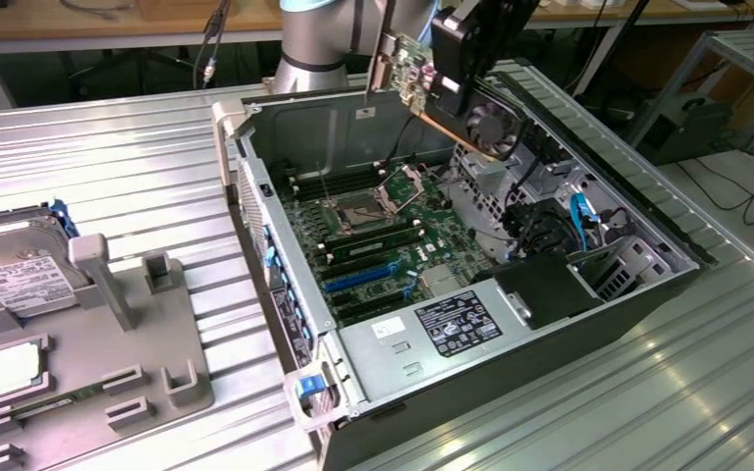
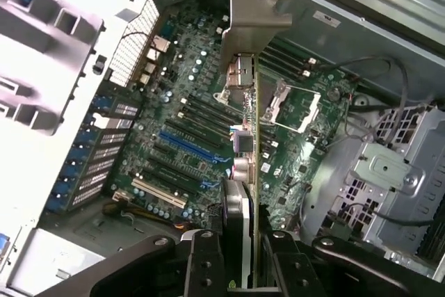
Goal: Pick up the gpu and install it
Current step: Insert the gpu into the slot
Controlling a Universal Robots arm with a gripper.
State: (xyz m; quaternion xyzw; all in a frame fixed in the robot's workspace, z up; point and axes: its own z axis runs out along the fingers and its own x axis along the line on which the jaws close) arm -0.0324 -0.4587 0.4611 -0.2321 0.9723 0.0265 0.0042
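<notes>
The gpu (image 1: 406,65) hangs in the air above the far end of the open computer case (image 1: 639,211), with my gripper (image 1: 435,71) shut on it. In the wrist view the gpu (image 2: 254,137) runs edge-on as a thin green card, its silver end bracket (image 2: 254,15) pointing away from my gripper (image 2: 243,262). The black fingers (image 2: 206,259) clamp the card's near end. Well below it lies the green motherboard (image 1: 377,235) with its blue and black expansion slots (image 2: 186,145); the card is clear of them.
A grey fixture (image 1: 102,363) stands on the ribbed metal table at the exterior view's left, carrying a silver hard drive (image 1: 17,270) and a processor (image 1: 11,368). Inside the case are a drive cage (image 2: 389,179), loose cables (image 1: 573,221) and a fan (image 1: 493,126).
</notes>
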